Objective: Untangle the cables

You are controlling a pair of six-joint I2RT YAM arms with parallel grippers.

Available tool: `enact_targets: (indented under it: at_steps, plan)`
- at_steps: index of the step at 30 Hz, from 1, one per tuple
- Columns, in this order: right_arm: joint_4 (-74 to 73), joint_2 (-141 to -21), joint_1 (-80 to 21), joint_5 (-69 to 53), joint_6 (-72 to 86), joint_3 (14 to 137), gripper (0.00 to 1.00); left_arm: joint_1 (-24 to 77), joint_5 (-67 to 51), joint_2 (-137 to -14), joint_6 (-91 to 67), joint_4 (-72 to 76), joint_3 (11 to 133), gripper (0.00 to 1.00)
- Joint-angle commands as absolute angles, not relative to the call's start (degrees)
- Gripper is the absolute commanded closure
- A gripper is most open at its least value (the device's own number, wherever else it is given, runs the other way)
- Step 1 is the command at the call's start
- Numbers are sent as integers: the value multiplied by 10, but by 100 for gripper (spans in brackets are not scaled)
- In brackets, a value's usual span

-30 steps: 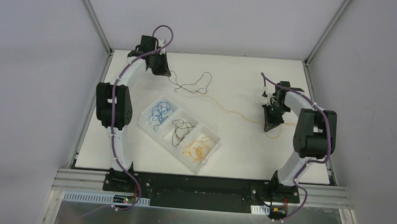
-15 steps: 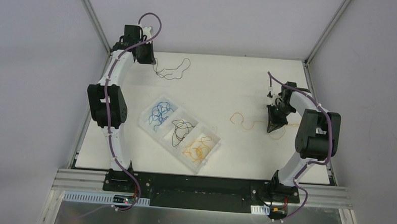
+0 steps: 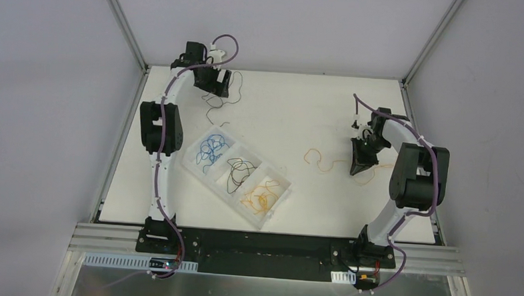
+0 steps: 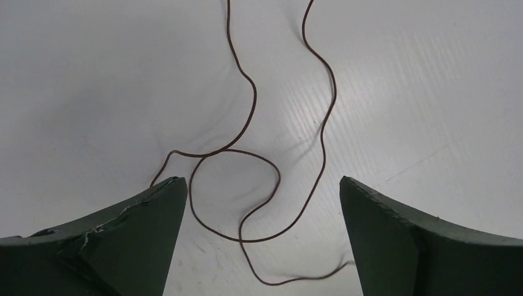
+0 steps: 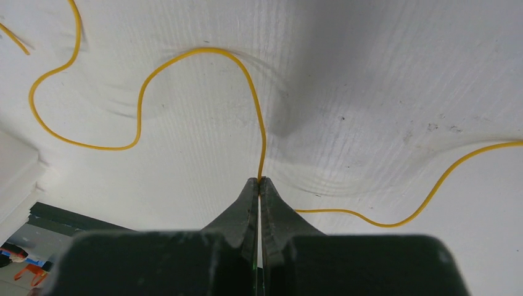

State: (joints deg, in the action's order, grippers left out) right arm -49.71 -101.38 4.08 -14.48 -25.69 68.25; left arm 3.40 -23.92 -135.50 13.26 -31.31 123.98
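**Operator:** What is my left gripper (image 4: 262, 185) doing?

**Spotter:** Your left gripper stands wide apart near the far left corner of the table (image 3: 301, 103), and it holds nothing. The dark wire (image 4: 256, 160) lies loose on the table below it. One loop of that wire sits between your two fingers. One end runs up to the edge of the finger on the left of the wrist view, but you cannot tell from there whether it touches.

**Operator:** And my right gripper (image 5: 259, 182)?

**Spotter:** Your right gripper is pinched tight on the yellow wire (image 5: 139, 111), with the fingertips pressed together around it. From the pinch the wire curves away across the table on both sides. In the top view its curls trail off to the left of your gripper, well apart from the dark wire.

**Operator:** Where are the other wires?

**Spotter:** They are in the tray (image 3: 219, 190) between your two arms, which sits at a slant. The blue bundle (image 3: 211, 148) is in the far left compartment, the black bundle (image 3: 239, 170) is in the middle one and the orange bundle (image 3: 262, 196) is in the near right one.
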Motion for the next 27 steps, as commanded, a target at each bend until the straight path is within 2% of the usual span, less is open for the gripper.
enact_targets:
  at_steps: [1, 8, 13, 18, 21, 24, 27]
  plan:
    - [-519, -1024, 38, -155, -253, 699, 100, 49, -244, -1366, 252, -325, 1281, 1]
    - [-520, -1030, 38, -152, -251, 699, 100, 66, -198, -1443, 318, -319, 1366, 4]
    - [-521, -1028, 38, -148, -252, 694, 100, 70, -194, -1484, 318, -310, 1406, 16]
    - [-523, -1024, 39, -144, -256, 697, 100, 68, -262, -1417, 267, -317, 1320, 27]
    - [-525, -1029, 38, -150, -252, 701, 100, 71, -265, -1382, 232, -333, 1279, 35]
    - [-528, -1031, 38, -157, -247, 704, 100, 67, -278, -1371, 187, -365, 1279, 35]
    - [-529, -1027, 38, -160, -244, 706, 100, 54, -346, -1368, 130, -387, 1284, 33]
